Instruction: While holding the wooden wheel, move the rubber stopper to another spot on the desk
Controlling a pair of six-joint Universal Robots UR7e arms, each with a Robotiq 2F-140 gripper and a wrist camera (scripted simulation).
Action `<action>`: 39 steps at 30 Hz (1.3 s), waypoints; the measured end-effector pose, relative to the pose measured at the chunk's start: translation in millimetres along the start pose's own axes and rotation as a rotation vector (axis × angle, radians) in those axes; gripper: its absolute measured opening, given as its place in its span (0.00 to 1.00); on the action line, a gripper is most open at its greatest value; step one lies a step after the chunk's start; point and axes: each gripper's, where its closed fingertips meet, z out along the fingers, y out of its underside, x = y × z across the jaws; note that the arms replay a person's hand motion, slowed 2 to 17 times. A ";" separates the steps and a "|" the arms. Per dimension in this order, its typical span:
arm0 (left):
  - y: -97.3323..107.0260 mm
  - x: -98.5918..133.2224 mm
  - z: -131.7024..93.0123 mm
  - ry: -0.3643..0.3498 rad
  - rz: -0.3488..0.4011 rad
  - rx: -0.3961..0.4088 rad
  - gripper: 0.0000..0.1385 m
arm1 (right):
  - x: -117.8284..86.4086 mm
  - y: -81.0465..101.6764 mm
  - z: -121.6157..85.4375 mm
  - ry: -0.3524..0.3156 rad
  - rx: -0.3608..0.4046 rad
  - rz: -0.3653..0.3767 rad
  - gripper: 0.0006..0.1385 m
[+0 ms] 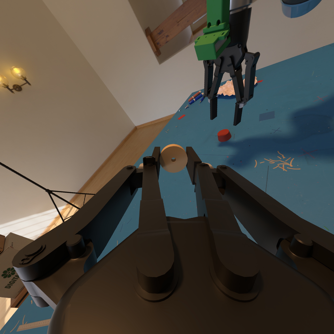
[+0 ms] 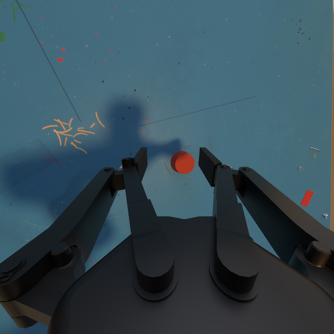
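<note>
My left gripper (image 1: 173, 153) is shut on the wooden wheel (image 1: 173, 158), a tan disc with a centre hole, held above the blue desk (image 1: 289, 180). The red rubber stopper (image 1: 224, 135) stands on the desk beyond it. My right gripper (image 1: 226, 121) hangs open a little above the stopper, pointing down. In the right wrist view the stopper (image 2: 182, 162) lies on the desk (image 2: 198, 63) below, between the open fingers of the right gripper (image 2: 173, 159), nearer the right finger and apart from both.
Pens (image 1: 196, 96), crumpled paper (image 1: 227, 88), a small red plate (image 1: 181, 117) and loose screws (image 1: 186, 107) lie at the desk's far side. The red plate (image 2: 306, 198), washers (image 2: 314, 155) and a bolt (image 2: 325, 215) sit near the desk edge. Orange scribbles (image 2: 70, 132) mark the desk.
</note>
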 end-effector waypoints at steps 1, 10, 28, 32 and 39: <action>0.2 -0.2 -0.3 -0.001 0.001 -0.001 0.27 | 0.5 1.7 3.3 -0.009 -0.012 -0.003 0.55; -1.6 0.3 -3.2 -0.004 0.012 0.001 0.27 | 13.8 14.2 35.5 -0.054 -0.104 -0.025 0.55; 0.5 0.8 -1.9 0.012 0.007 0.007 0.27 | 22.5 29.8 65.0 -0.078 -0.180 0.018 0.55; 1.4 0.7 -0.9 0.014 0.006 0.006 0.27 | 22.7 32.5 70.8 -0.077 -0.188 0.030 0.55; 1.7 1.4 0.4 0.018 0.005 0.007 0.27 | 21.1 37.4 80.3 -0.084 -0.211 0.042 0.55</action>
